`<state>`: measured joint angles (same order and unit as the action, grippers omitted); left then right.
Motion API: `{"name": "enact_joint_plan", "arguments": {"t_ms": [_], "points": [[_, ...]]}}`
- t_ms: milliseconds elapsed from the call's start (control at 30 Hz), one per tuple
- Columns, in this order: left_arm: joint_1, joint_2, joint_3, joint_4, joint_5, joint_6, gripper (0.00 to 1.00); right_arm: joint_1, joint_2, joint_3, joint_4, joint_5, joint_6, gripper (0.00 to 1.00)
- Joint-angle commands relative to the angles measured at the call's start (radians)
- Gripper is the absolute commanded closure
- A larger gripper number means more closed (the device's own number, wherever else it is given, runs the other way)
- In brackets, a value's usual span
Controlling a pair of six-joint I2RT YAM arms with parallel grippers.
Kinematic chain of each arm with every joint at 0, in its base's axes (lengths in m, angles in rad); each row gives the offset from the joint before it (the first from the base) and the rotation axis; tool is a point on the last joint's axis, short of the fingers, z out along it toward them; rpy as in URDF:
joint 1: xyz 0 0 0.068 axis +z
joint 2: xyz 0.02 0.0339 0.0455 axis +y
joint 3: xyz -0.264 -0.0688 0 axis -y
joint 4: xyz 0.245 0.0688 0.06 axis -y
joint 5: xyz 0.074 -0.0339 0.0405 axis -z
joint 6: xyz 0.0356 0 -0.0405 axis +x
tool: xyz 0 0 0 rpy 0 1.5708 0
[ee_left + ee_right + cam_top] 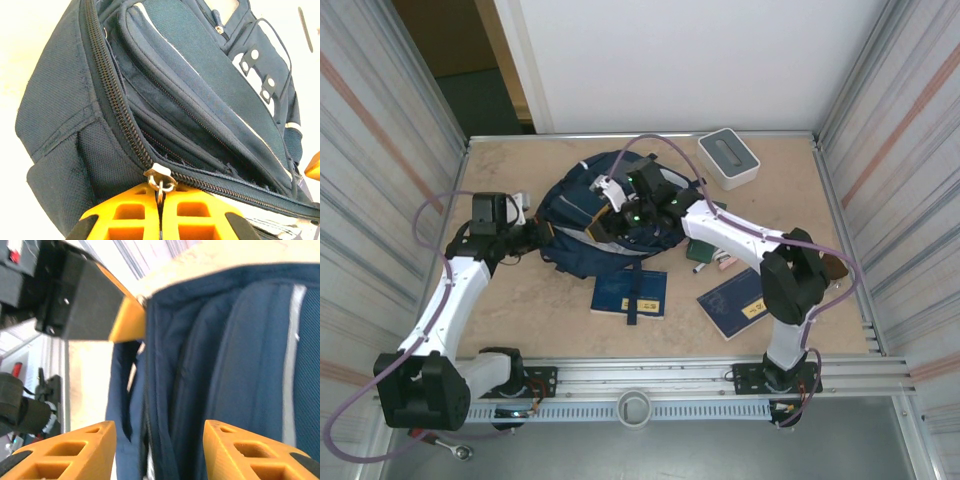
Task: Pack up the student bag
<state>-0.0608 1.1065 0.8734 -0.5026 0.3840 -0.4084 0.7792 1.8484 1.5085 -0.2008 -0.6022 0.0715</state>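
The left gripper (538,236) is at the left edge of the bag (575,205) in the top view. The bag lies at the middle of the table (520,300), toward the far side. The right gripper (618,215) is over the top of the bag, and from here I cannot tell how its jaws stand. A white box (728,158) stands to the right of the bag near the far edge, apart from it. Two booklets lie in front of the bag: one (630,293) just beside its near edge, the other (735,302) further right. Some small items (710,262) lie between the bag and the right booklet; they are too small to name.

In the left wrist view, the left gripper (161,200) has its orange fingers (125,215) pressed together on the metal zipper pull (160,179). The bag (200,75) lies on its side, and the zipper is partly open to the right of the pull.

In the right wrist view, the right gripper (160,440) has its fingers (75,450) well apart, holding nothing. The padded edge of the bag (240,350) is behind the gap. The left gripper (127,322) shows at the upper left, touching the corner of the bag.
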Motion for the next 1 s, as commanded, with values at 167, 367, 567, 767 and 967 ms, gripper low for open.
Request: {"name": "enact_joint_plan", "arguments": {"t_ms": [167,367,567,767,967], "points": [[-0.005,-0.046,0.052,0.027,0.041,0.034,1.00,0.032,0.143,0.170,-0.024,-0.027,0.050,0.49],[-0.008,-0.049,0.046,0.029,0.044,0.033,1.00,0.036,0.214,0.245,-0.043,-0.013,0.059,0.57],[-0.006,-0.062,0.042,0.017,-0.008,0.022,1.00,0.035,0.249,0.284,-0.050,-0.019,0.055,0.84],[0.058,-0.110,0.020,0.016,-0.088,-0.030,1.00,0.035,0.355,0.492,-0.086,-0.063,0.055,1.00],[0.098,-0.171,0.001,0.006,-0.119,-0.037,1.00,0.046,0.516,0.810,-0.214,-0.113,0.029,1.00]]}}
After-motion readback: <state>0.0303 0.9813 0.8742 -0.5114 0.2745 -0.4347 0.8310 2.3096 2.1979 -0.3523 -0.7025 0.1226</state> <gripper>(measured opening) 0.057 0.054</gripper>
